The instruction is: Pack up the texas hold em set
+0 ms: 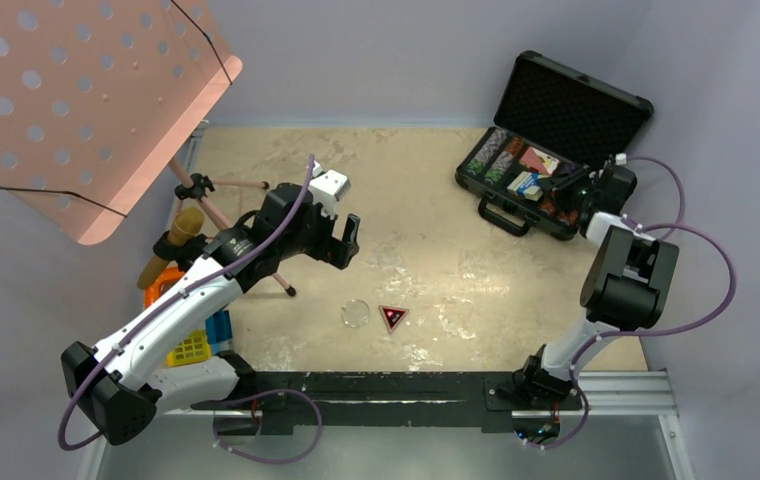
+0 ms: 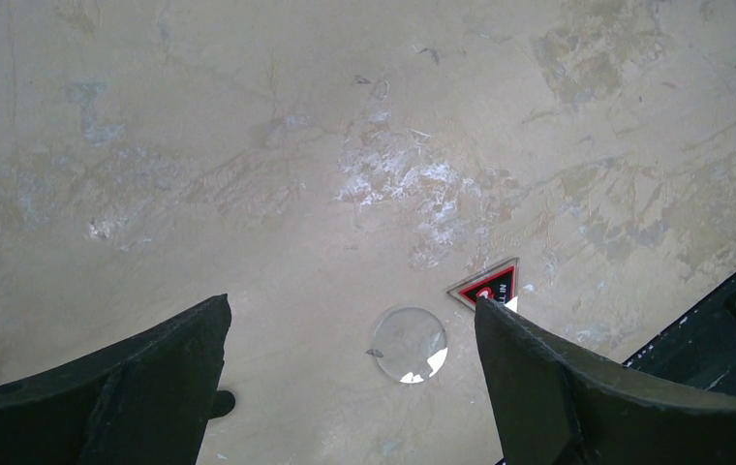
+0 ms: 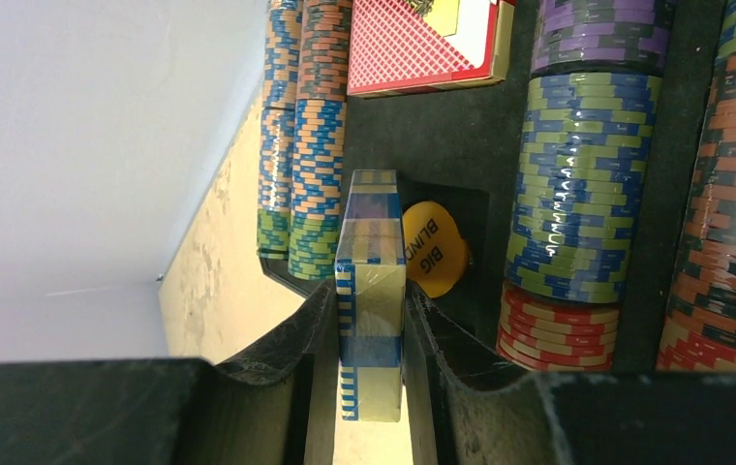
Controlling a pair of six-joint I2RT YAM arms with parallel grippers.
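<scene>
Deck stowing is in hand: the right gripper (image 3: 371, 291), clamped on the blue deck (image 3: 370, 232) over the case (image 3: 442, 126), should lower and release; the left gripper (image 2: 350, 302) stands wide.

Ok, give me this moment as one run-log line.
left fingers: open, above table | right fingers: shut on blue deck, over case | loose on table: clear button, triangular marker

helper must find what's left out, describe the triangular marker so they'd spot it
On the tan table, two small pieces lie just ahead of the black rail at its near edge. The marker is the right one: a black-and-red triangle, beside a clear round button.
</scene>
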